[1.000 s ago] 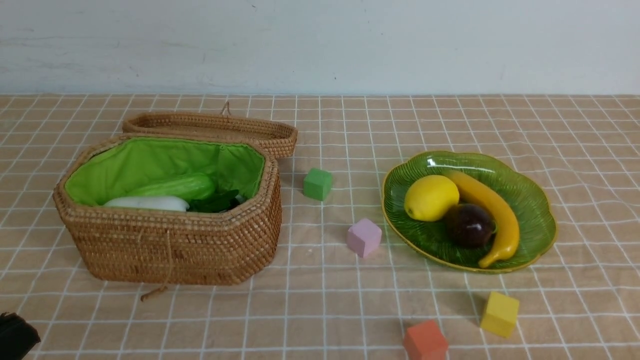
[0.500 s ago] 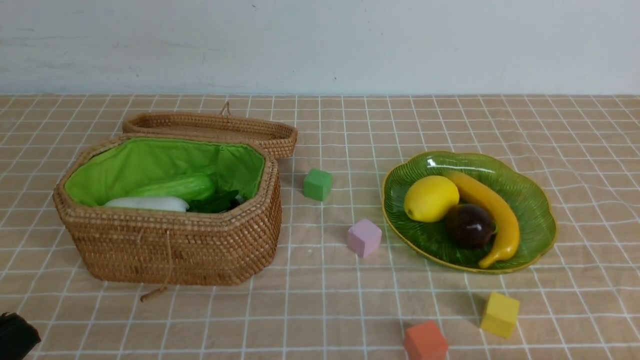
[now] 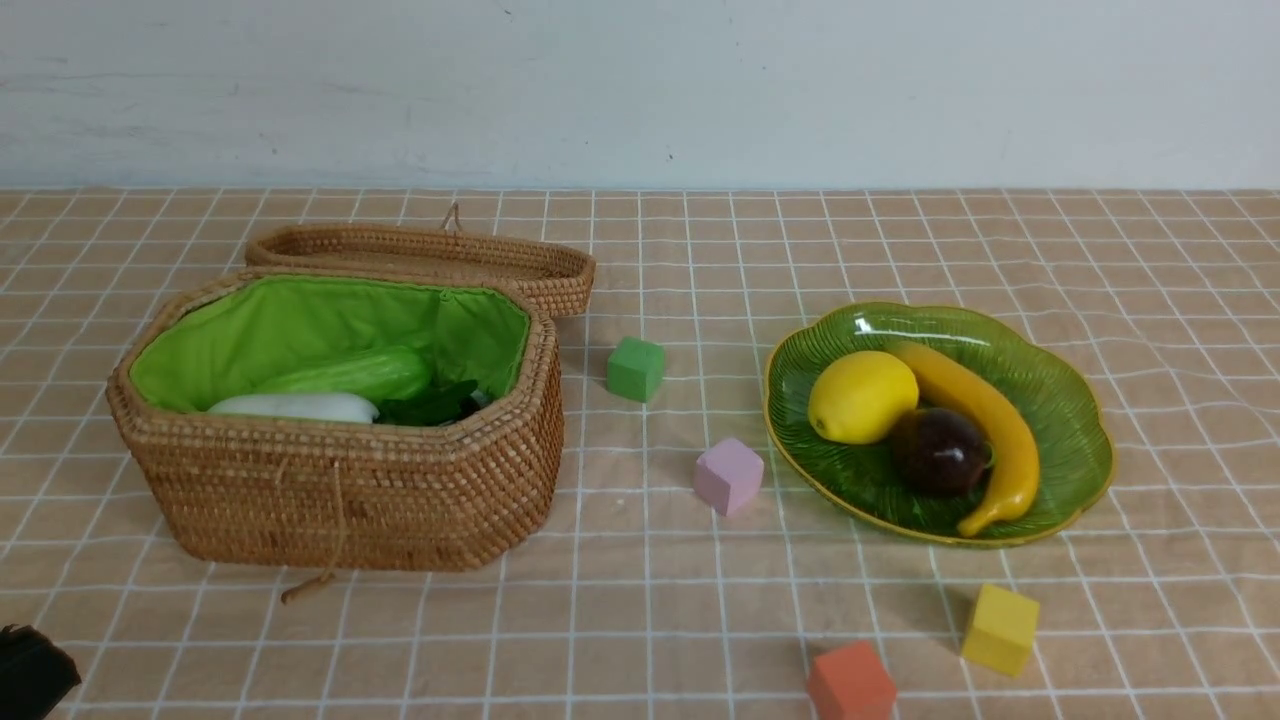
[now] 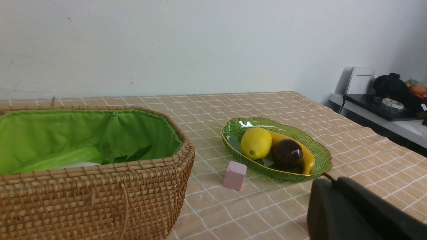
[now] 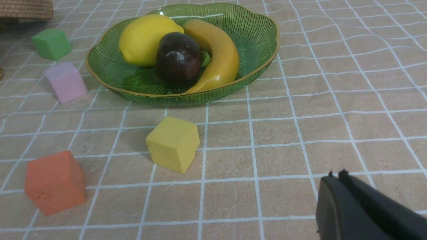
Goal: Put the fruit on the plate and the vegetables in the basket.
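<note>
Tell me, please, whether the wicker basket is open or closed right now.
Open. The basket shows its green lining and vegetables inside, while its woven lid lies flipped back on the table behind it.

The brown woven wicker basket [image 3: 340,480] hides most of its contents behind its near wall: only the top of the white radish [image 3: 295,406], part of the light green oblong vegetable [image 3: 350,374] and some dark green leaves [image 3: 432,404] show, and anything beneath them cannot be seen. The left wrist view cuts the basket off at its edge. The black left gripper [image 3: 30,672] is only a corner at the front view's edge; the black right gripper [image 5: 337,178] is also cropped, its fingers pressed together.
</note>
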`<action>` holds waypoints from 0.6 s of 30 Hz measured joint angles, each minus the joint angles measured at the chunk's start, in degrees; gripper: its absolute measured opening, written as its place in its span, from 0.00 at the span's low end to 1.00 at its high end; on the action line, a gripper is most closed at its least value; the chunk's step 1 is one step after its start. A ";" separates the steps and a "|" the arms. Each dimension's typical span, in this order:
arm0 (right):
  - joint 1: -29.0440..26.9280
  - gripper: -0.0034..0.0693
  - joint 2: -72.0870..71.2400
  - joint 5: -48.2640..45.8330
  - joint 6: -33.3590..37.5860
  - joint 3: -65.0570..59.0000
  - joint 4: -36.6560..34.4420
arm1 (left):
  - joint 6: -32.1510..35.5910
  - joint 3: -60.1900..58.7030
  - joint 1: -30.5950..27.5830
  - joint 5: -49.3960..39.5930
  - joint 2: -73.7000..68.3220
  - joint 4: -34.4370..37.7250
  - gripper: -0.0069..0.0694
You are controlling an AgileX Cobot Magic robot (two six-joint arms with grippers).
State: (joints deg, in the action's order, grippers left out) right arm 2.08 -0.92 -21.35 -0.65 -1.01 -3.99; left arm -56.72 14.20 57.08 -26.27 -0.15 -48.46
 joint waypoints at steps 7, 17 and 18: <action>0.00 0.05 0.00 0.00 0.00 0.00 0.00 | 0.00 0.00 0.00 0.00 0.00 0.00 0.10; 0.00 0.06 0.00 0.00 0.00 0.00 0.00 | 3.44 -0.56 -7.93 -1.42 0.02 4.39 0.09; 0.00 0.06 0.00 0.00 0.00 0.00 0.00 | 6.20 -0.64 -11.22 -1.00 0.02 8.19 0.07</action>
State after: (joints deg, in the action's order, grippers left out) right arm 2.08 -0.92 -21.35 -0.65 -1.01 -3.99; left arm -50.52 13.55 45.86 -27.27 -0.13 -40.26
